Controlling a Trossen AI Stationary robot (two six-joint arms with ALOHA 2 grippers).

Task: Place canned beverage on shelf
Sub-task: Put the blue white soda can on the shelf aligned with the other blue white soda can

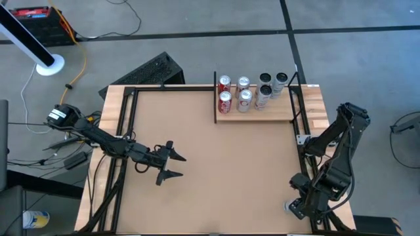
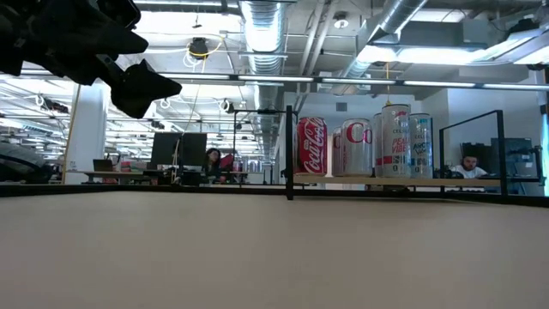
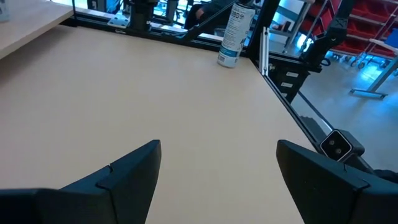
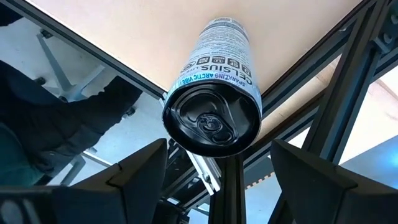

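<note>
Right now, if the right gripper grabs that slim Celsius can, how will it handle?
The Celsius can looks tall and narrow, standing near the table edge, so a high push probably tips it. It seems unopened, so likely heavy. Smooth metal may slip.

Glossy metal can (image 4: pixel 213 109) (matt wood shelf (image 1: pixel 262 116))

The shelf (image 1: pixel 262 117) is pale light wood with a thin black upright bar, lighter than the brown surface (image 1: pixel 210 170) around it. At the shelf's bar end stand two red cans with white lettering (image 1: pixel 225 99); beside them are silver cans with red script (image 1: pixel 244 97), then white cans with black tops (image 1: pixel 264 92). A white can with dark print and a black top (image 4: pixel 214 93) stands at the surface's black-framed edge.
</note>
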